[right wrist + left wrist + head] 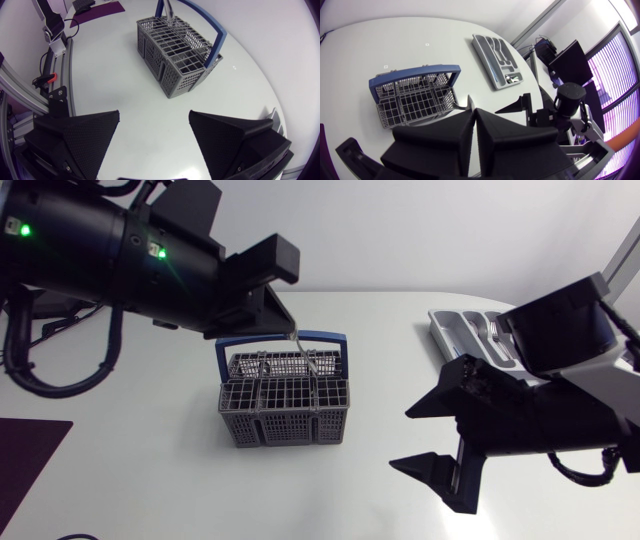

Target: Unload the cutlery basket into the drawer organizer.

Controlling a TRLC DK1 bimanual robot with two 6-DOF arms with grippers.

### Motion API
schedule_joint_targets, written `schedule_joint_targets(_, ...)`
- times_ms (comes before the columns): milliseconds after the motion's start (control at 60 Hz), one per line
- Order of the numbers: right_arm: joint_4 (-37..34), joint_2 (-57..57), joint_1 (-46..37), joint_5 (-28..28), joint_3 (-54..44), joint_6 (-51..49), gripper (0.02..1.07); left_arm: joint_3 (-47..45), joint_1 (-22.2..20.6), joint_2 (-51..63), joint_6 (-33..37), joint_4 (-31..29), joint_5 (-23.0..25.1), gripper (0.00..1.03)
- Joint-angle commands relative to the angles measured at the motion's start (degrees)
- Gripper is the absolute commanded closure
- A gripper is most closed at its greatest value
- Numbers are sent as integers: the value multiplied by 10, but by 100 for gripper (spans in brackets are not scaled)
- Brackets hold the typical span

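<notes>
The grey cutlery basket (285,408) with a blue handle stands mid-table, also in the left wrist view (415,100) and the right wrist view (175,50). My left gripper (290,328) hangs over the basket's back edge, shut on a thin silver piece of cutlery (304,350) whose lower end reaches into the basket. In its own view the fingertips (472,107) are pressed together on it. I cannot tell what kind of piece it is. The grey drawer organizer (462,332) lies at the far right (496,60). My right gripper (405,438) is open in front of it, empty (154,114).
A silver piece of cutlery (510,77) lies in the organizer. A dark purple mat (28,465) lies at the table's front left. Bare white tabletop lies between the basket and the organizer.
</notes>
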Motion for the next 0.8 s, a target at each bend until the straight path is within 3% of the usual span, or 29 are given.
schedule_joint_targets(0,0,-25,8,3,8,16,8,-12,-10,-20,30,-19,4,96)
schedule_joint_targets(267,-14,-25,10,-45,32,26,10,-31,-40,-35,121,-67,8,96)
schedule_joint_targets(783,-16,30,22,-162,57,3,10,-56,-112,8,236,-87,30,96)
